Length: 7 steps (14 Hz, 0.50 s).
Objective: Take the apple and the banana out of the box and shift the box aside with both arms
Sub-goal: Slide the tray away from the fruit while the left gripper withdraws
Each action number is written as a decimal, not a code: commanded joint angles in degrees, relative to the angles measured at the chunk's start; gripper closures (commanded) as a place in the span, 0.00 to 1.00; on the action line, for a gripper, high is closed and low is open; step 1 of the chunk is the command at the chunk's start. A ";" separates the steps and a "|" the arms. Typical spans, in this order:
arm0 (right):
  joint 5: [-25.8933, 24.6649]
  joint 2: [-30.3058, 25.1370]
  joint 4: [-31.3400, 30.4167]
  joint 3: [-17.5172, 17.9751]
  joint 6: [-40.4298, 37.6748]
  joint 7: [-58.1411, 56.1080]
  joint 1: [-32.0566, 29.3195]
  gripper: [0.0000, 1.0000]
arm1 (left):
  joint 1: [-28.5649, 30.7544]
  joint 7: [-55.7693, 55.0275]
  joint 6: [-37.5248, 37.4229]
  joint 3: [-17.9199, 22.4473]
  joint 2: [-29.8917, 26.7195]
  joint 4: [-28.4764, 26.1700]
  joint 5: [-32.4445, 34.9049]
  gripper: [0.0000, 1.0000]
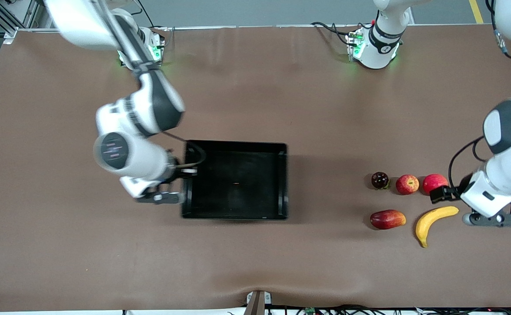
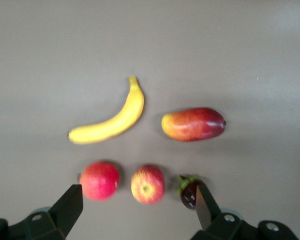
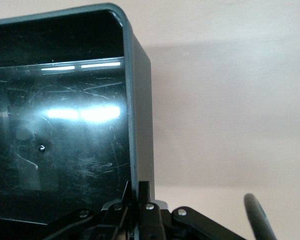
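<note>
We see the black tray (image 1: 236, 179) held up in the air over the middle of the brown table (image 1: 255, 262), a little toward the right arm's end. The right gripper (image 3: 140, 210) is at the tray's short wall on that same end, and its fingers are pinched tight on that wall (image 3: 139, 130), one finger inside the tray and one outside. The tray holds nothing that we can make out; only glare and scratches show on its glossy floor.

The fruits lie together near the table's edge at the left arm's end, well apart from the tray. In the row farther from the front camera we count three: a dark red, almost black fruit with a green stalk (image 1: 380, 180), a red apple with yellowish patches (image 1: 407, 184) just beside it, and a plain red apple (image 1: 434, 182) closest to the left arm's end. In the row nearer to the camera lie a mango, red with a yellow end (image 1: 387, 219), and the banana (image 1: 434, 222), curved and lying on its side, none of them touching each other.

The left gripper (image 2: 139, 205) hovers over the table just beside the fruit group, at the side of the plain red apple and the banana's end. Its fingers (image 2: 70, 205) stand spread wide with nothing between them.
</note>
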 commanded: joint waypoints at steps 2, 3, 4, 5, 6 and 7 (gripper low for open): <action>0.54 -5.94 -7.71 0.95 -0.58 -11.70 -10.46 1.00 | -0.13 -6.38 -6.71 -0.90 -7.87 -2.17 -1.14 0.00; 0.54 -6.65 -9.56 1.03 -0.32 -16.36 -14.49 1.00 | -0.13 -8.13 -7.94 -0.99 -9.01 -2.08 -1.05 0.00; 0.28 -7.01 -10.79 0.95 -0.23 -19.54 -17.14 1.00 | -0.30 -8.85 -8.31 -1.08 -9.72 -1.91 -1.05 0.00; -0.42 -7.10 -11.33 0.86 -0.32 -22.44 -19.78 1.00 | -0.30 -8.59 -8.40 -1.17 -10.51 -1.91 -0.96 0.00; -2.17 -6.92 -11.77 0.86 -0.23 -25.60 -23.20 1.00 | -0.22 -8.59 -8.40 -1.35 -11.39 -1.73 -0.96 0.00; -3.58 -6.75 -12.38 0.86 0.55 -28.33 -25.76 1.00 | -0.13 -8.50 -8.40 -1.35 -12.36 -1.73 -1.05 0.00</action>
